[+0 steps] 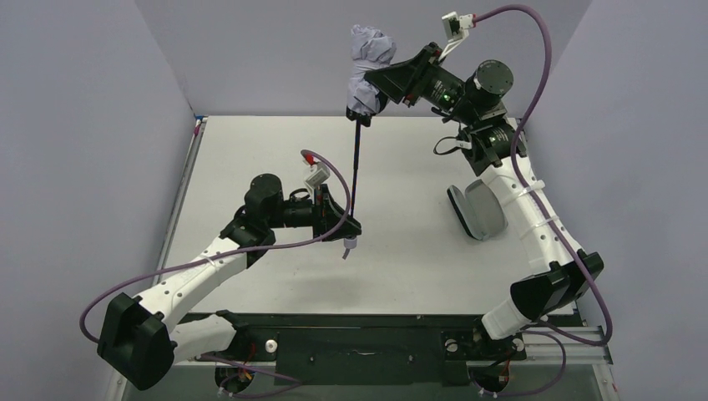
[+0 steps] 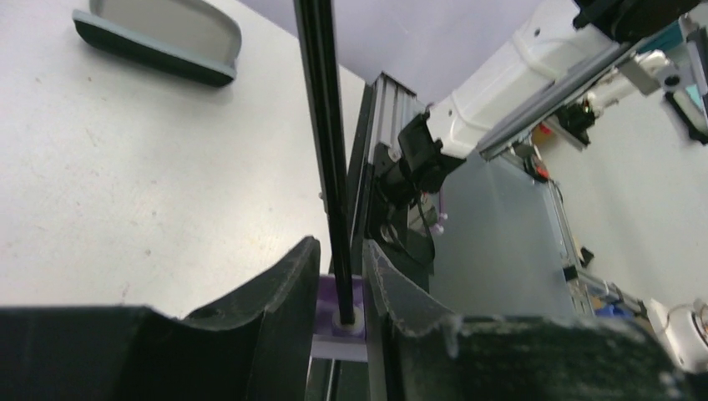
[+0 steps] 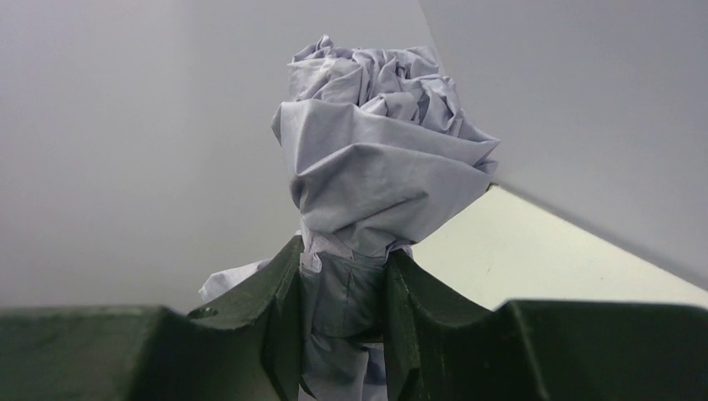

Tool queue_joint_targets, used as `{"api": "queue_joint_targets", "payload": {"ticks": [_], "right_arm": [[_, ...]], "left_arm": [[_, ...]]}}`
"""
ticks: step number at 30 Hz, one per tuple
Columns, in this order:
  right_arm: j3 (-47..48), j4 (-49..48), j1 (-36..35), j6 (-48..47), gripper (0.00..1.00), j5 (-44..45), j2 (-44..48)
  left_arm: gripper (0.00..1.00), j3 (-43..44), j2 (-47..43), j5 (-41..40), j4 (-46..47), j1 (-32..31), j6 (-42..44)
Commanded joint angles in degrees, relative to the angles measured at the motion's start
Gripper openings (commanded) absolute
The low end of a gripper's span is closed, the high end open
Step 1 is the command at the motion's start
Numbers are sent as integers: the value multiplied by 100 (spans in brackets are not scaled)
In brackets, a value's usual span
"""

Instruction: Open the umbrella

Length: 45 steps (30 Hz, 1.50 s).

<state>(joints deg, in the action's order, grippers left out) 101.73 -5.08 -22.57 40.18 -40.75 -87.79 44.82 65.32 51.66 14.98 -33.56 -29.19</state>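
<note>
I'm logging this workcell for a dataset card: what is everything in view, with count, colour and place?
Compact fabric umbrella with thin shaft: one, pale lavender folded canopy, black shaft, stretched between both grippers above the table.
Open hinged case with dark outer shell: one, grey, on the table's right side beside the right arm.
Table: one, white, under everything.
Left gripper: one, black, partly open around the umbrella's lower end.
Right gripper: one, black, closed on the bunched canopy, raised near the far edge.
</note>
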Motion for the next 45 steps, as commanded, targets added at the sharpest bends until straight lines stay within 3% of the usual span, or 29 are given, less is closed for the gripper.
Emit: {"api": "queue_joint_targets", "payload": {"ticks": [1, 7, 12, 15, 17, 23, 29, 33, 36, 42, 45], "right_arm": [[840, -1326, 254, -141, 0, 1305, 104], [1144, -1470, 273, -192, 0, 1527, -66], [1159, -1525, 342, -383, 0, 1589, -73], [879, -1490, 330, -409, 0, 1434, 25], [457, -1397, 293, -469, 0, 1265, 179], [-956, -1192, 129, -576, 0, 690, 789], [-1757, -748, 65, -654, 0, 256, 1171], [-1953, 43, -188, -1160, 0, 827, 1373], [-2033, 457, -520, -1539, 0, 1384, 1486], [-2068, 620, -811, -1677, 0, 1500, 1522], [-2087, 609, -959, -1690, 0, 1489, 1554]], "left_arm": [[23, -236, 64, 450, -1132, -135, 663], [21, -258, 234, 513, -1682, -259, 1075], [20, -365, 264, 554, -1616, -265, 883], [23, 3, 236, 299, -1747, -220, 1086], [29, 460, 195, -98, -1870, -76, 1116], [69, 1879, 185, -222, -1643, 681, 980], [89, 2307, 240, -135, -1131, 1368, 724], [95, 2600, 370, -1134, -1185, 1266, 660], [95, 2792, 520, -1751, -1350, 848, 799], [100, 2708, 663, -1883, -1030, 351, 603], [97, 2675, 758, -2200, -922, 193, 586]]}}
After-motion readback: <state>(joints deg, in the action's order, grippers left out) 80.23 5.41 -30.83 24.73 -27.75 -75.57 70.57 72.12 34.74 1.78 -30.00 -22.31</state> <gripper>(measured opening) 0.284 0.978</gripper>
